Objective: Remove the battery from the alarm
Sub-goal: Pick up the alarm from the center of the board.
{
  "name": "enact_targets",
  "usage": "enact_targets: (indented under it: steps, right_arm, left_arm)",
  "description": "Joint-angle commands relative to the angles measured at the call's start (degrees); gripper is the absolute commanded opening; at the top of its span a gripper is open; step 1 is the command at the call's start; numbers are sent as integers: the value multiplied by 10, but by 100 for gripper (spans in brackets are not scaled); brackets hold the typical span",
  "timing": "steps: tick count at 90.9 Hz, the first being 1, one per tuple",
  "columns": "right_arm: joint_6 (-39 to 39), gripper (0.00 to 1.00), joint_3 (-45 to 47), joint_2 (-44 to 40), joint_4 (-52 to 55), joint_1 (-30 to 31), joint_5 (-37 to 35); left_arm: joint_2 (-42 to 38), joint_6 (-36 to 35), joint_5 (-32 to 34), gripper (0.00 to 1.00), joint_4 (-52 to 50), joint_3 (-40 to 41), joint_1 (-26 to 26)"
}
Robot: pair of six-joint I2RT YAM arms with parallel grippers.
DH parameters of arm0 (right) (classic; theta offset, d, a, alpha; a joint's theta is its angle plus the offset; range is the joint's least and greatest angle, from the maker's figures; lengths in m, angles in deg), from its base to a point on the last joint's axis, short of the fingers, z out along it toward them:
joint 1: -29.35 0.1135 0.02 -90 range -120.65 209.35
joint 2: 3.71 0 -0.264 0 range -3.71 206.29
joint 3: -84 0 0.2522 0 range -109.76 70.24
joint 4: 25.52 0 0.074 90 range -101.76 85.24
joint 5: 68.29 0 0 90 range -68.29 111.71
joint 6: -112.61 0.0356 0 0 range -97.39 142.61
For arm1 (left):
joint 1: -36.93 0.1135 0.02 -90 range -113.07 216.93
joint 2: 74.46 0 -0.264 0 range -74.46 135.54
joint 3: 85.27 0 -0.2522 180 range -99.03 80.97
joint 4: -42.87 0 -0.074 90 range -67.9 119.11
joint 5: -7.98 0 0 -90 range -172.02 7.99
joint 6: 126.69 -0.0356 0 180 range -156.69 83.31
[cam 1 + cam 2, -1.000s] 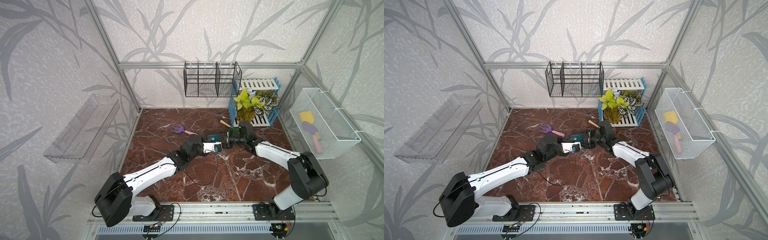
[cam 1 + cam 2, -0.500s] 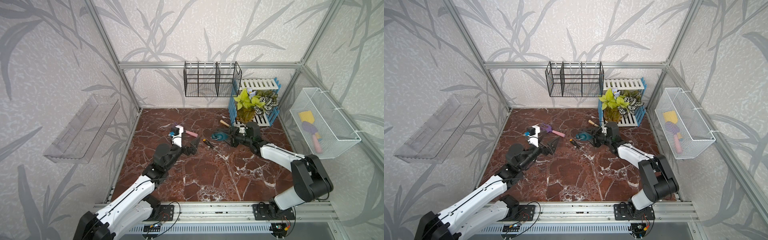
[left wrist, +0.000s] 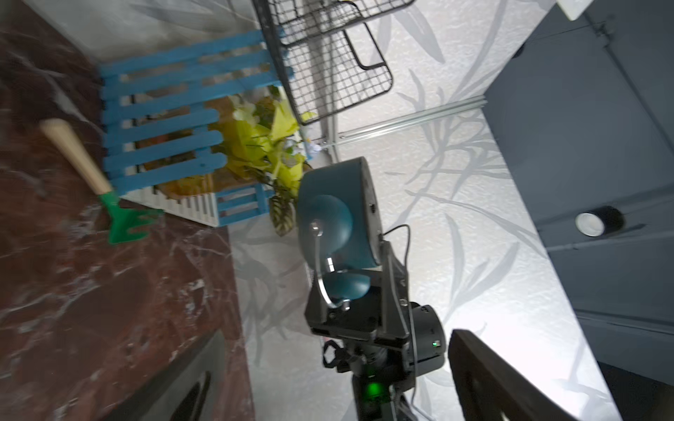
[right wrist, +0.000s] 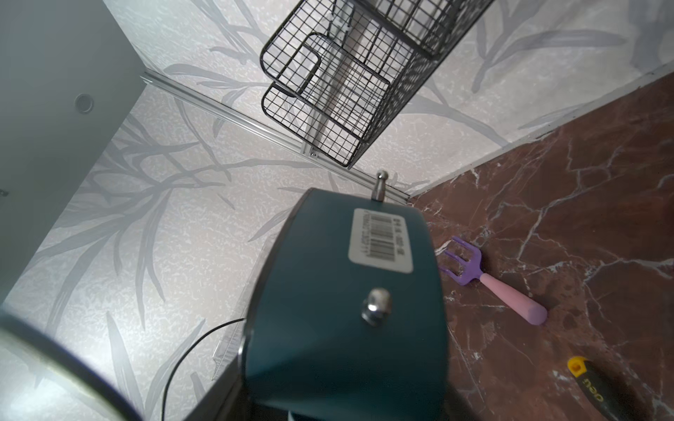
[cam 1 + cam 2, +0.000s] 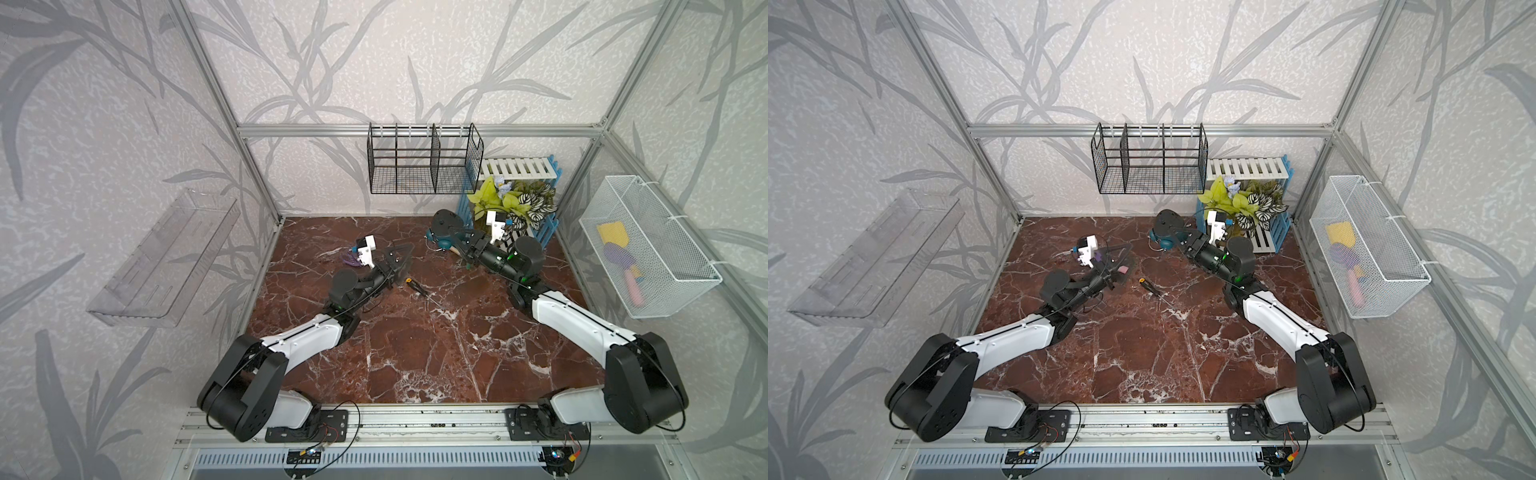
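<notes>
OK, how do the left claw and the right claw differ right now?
The left claw is wide open and empty, while the right claw is shut on the alarm. The left claw hangs mid-floor near the screwdriver, whereas the right claw sits far back by the plant crate. Both are black two-fingered claws.

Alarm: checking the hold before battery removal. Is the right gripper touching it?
Touching. In the left wrist view the right gripper clamps the alarm between its fingers.

Even bright overhead light, soft shadows; wrist views motion-blurred, edges distorted w/ wide-angle.
</notes>
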Motion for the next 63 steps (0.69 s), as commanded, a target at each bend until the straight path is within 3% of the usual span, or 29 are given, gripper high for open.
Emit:
enact_targets:
  steps: [1,50,63]
  right_arm:
    - [-9,44,-36,-4,-66,9,8]
    - [-2,44,-45,-4,-70,30,12]
    - [-1,45,-46,-1,-66,34,11]
  left_arm:
    - [37,63,-33,100,87,-27,-15]
    - [138,112,9,100,173,-113,-27]
    - [156,119,14,93,177,-133,-29]
